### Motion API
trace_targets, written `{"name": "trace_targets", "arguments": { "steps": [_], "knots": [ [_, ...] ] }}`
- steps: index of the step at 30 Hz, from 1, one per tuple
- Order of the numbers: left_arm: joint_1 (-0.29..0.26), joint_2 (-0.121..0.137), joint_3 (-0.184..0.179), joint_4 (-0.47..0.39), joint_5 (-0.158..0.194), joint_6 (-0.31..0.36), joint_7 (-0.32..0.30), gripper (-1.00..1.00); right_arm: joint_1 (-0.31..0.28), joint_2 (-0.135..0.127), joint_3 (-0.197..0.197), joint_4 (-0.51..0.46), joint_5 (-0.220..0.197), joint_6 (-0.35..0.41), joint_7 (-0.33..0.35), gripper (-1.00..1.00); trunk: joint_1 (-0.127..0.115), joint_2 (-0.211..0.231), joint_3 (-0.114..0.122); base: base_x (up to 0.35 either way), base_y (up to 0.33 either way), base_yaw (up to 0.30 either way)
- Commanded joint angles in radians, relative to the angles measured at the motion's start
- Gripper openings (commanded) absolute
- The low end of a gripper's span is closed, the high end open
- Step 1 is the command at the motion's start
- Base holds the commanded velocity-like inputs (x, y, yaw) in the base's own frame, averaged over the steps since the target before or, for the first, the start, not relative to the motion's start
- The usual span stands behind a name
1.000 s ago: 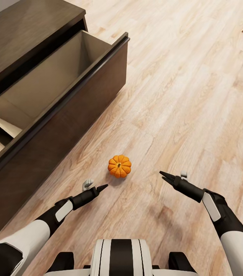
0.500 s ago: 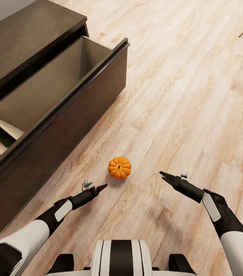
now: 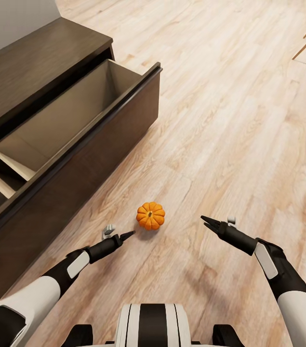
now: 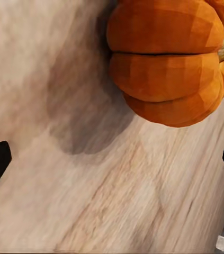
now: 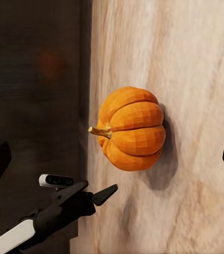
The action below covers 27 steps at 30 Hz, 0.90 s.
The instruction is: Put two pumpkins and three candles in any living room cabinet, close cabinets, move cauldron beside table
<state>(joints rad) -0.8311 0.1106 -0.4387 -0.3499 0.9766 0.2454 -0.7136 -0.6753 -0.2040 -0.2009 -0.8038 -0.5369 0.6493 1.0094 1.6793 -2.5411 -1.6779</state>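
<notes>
A small orange pumpkin (image 3: 150,216) sits on the wood floor (image 3: 230,120) between the left gripper (image 3: 129,234) and right gripper (image 3: 206,221), both spread wide and holding nothing, beside the cabinet (image 3: 37,72) with its drawer (image 3: 75,115) pulled out.

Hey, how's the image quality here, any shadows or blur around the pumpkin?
Head view: sharp and evenly lit, a faint shadow under the pumpkin on the floor. Left wrist view: pumpkin close and faceted, soft dark shadow beside it, wood grain smeared. Right wrist view: cabinet front dim, with a faint orange reflection.
</notes>
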Motion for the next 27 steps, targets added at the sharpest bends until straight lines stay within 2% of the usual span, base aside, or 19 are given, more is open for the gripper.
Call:
{"name": "trace_targets", "arguments": {
  "steps": [1,8,14,17,18,20,23,27],
  "knots": [
    [0.000,0.006,0.000,0.001,0.000,0.000,0.000,1.00,0.000,0.000,0.000,0.000,0.000,0.000,0.000,1.00,0.000,0.000,0.000,0.000,0.000,0.000],
    [0.001,0.016,0.000,0.002,0.001,0.000,0.000,1.00,0.000,0.000,0.000,0.000,0.000,0.000,0.000,1.00,0.000,0.000,0.000,0.000,0.000,0.000],
    [0.001,0.018,0.000,-0.005,0.001,0.000,-0.010,1.00,0.000,0.000,0.000,0.000,0.000,0.000,0.000,1.00,0.003,-0.001,-0.023,0.000,0.000,0.000],
    [0.001,0.021,0.000,-0.005,-0.001,0.000,-0.057,1.00,0.000,0.000,0.000,0.001,0.000,0.000,0.000,1.00,0.004,-0.002,-0.035,0.000,0.000,0.000],
    [0.001,0.025,0.002,-0.004,-0.002,0.000,-0.105,1.00,0.000,0.000,0.000,0.001,0.000,0.000,0.000,1.00,0.004,-0.002,-0.039,0.000,0.000,0.000],
    [0.000,0.051,0.004,-0.006,-0.002,0.001,-0.177,1.00,0.000,0.000,0.000,0.001,0.000,0.000,0.000,1.00,0.005,-0.003,-0.046,0.000,0.000,0.000],
    [0.000,0.064,0.004,-0.007,-0.001,0.001,-0.198,1.00,0.000,0.000,0.000,0.001,0.000,0.000,0.000,1.00,0.007,-0.004,-0.058,0.000,0.000,0.000],
    [0.000,0.069,0.005,-0.010,-0.001,0.000,-0.208,1.00,0.000,0.000,0.000,-0.003,0.001,0.000,0.000,1.00,0.009,-0.004,-0.073,0.000,0.000,0.000]
  ]
}}
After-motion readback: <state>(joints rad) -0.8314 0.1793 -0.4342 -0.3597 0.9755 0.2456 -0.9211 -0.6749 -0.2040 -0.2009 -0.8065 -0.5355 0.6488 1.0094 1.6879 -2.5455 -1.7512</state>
